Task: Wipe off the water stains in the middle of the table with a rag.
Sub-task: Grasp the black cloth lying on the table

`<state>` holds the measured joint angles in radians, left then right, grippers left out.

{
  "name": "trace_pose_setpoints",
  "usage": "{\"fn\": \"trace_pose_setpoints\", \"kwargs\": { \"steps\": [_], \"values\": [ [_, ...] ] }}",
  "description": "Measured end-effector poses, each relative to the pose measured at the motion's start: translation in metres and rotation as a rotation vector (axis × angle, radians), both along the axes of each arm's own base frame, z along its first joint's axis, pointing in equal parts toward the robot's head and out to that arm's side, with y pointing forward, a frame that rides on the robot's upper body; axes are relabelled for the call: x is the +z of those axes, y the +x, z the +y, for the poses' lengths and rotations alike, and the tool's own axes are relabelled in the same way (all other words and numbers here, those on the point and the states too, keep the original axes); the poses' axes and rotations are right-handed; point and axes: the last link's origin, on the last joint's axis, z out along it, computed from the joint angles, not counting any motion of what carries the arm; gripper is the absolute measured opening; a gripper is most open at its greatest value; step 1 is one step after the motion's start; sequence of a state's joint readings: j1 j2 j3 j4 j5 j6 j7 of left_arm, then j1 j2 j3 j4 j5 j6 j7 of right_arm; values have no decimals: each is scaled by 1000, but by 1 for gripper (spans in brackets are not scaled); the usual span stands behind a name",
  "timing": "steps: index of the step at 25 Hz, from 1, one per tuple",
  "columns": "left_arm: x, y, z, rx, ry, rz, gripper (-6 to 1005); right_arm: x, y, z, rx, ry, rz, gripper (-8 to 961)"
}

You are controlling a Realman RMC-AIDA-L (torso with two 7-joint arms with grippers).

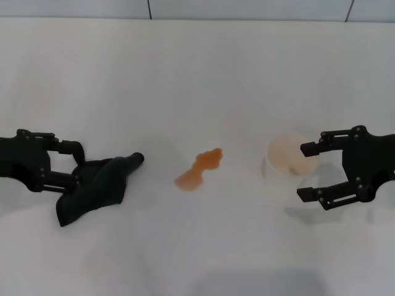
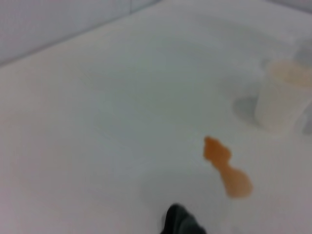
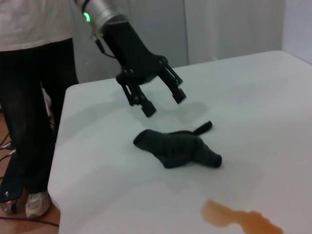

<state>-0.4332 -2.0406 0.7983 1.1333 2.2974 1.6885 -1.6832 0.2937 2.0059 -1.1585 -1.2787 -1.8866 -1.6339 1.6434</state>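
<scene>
The table [image 1: 197, 74] is plain white and matte, with no pattern. On it the water stains [image 1: 199, 169] are a translucent orange-brown (paler at the edges). The rag [image 1: 92, 188] is solid black. The 2 grippers, left gripper [image 1: 75, 164] and right gripper [image 1: 307, 171], are black as well. The paper cup [image 1: 287, 155] is white, its inside tinted pale orange.

Bright, even, diffuse light from above; table [image 1: 197, 74] washes near white, no hard glare. Soft faint shadows lie beside the cup [image 1: 287, 155] and under the right pincer [image 1: 310, 171]. Left wrist view blurred throughout, cup and puddle [image 2: 226, 167] soft-edged. Right wrist view sharper, dimmer background behind table.
</scene>
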Motion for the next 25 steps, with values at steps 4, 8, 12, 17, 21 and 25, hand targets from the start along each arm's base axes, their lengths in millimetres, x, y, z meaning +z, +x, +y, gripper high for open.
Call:
{"fn": "trace_pose_setpoints", "kwargs": {
  "steps": [4,8,12,17,21,25],
  "values": [
    [-3,8,13,38,-33,72,843,-2,-3,1,11,-7,-3,827],
    [-8,17,19,56,-62,118,843,-4,-4,1,17,-11,-7,827],
    [-11,21,24,68,-80,170,843,-5,-5,0,23,-17,-10,827],
    [-23,21,23,72,-114,186,843,-10,-7,2,29,-22,-13,827],
    [-36,17,21,89,-140,191,837,-11,-7,2,29,-23,-14,827],
    [-40,13,18,104,-156,190,824,-13,-7,3,32,-19,-18,827]
  ]
}}
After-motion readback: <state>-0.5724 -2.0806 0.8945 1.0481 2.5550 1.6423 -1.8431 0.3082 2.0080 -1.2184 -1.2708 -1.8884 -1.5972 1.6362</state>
